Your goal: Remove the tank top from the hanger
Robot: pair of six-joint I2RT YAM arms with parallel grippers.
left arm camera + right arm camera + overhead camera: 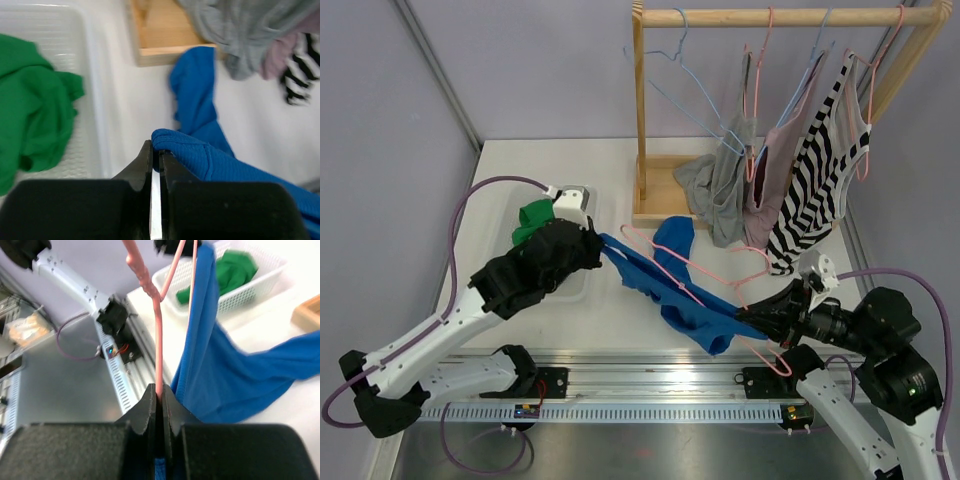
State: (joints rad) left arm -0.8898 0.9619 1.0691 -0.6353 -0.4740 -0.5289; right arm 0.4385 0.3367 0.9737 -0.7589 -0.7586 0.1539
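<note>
Top external: blue tank top stretched over desk centre, threaded on pink hanger. Left hand pinching fabric; right hand clamping hanger wire. Risk: strap snags hanger shoulder, fabric slips from pinch.

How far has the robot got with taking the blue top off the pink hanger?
Done: the hanger and top are off the rack, down by the table. In hand: the left gripper pinches the top, the right gripper the hanger wire, cloth stretched between. Left: the top hangs on the hanger, not yet pulled free.
</note>
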